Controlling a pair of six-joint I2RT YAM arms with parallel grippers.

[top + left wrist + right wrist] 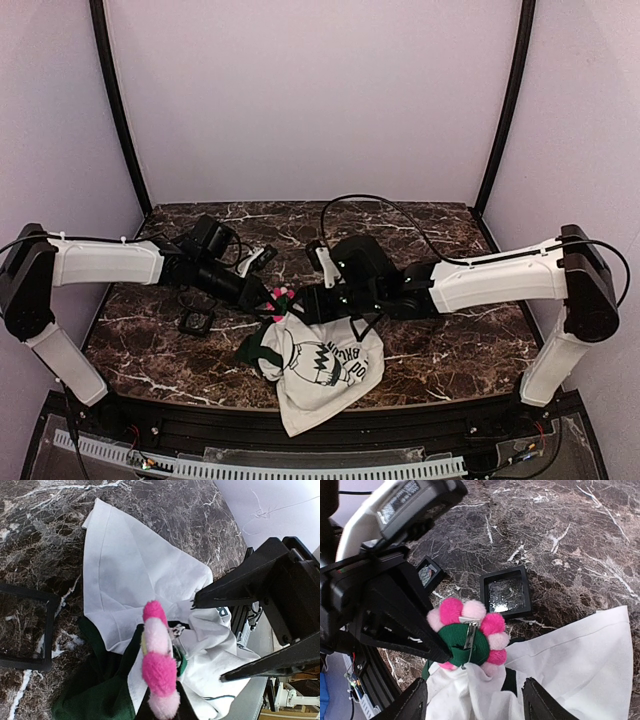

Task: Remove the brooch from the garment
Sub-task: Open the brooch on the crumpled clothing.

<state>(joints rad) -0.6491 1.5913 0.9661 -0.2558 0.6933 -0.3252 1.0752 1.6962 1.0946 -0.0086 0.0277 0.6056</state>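
Brooch (pixel 159 660) sits pinched by the left gripper (pixel 263 297), held up so the shirt (pixel 130 565) hangs off its pin. The right gripper (pixel 475 700) straddles bunched cloth just below, probably to brace it, though I cannot tell whether it clamps.

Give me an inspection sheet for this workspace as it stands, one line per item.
Surface: dark marble table with white veins.
Job's things: brooch seems pinned to the shirt. The fabric is bunched up toward it, and the shirt's lower end lies over the near edge.
Clutter: black square frame on the table, and a second frame beside the left arm.
Grippers: left gripper appears to pinch the brooch. Right gripper has its fingers apart with shirt fabric between them; grip unclear.
Cables: black cable loops above the right arm.
Surroundings: pale walls and black posts.
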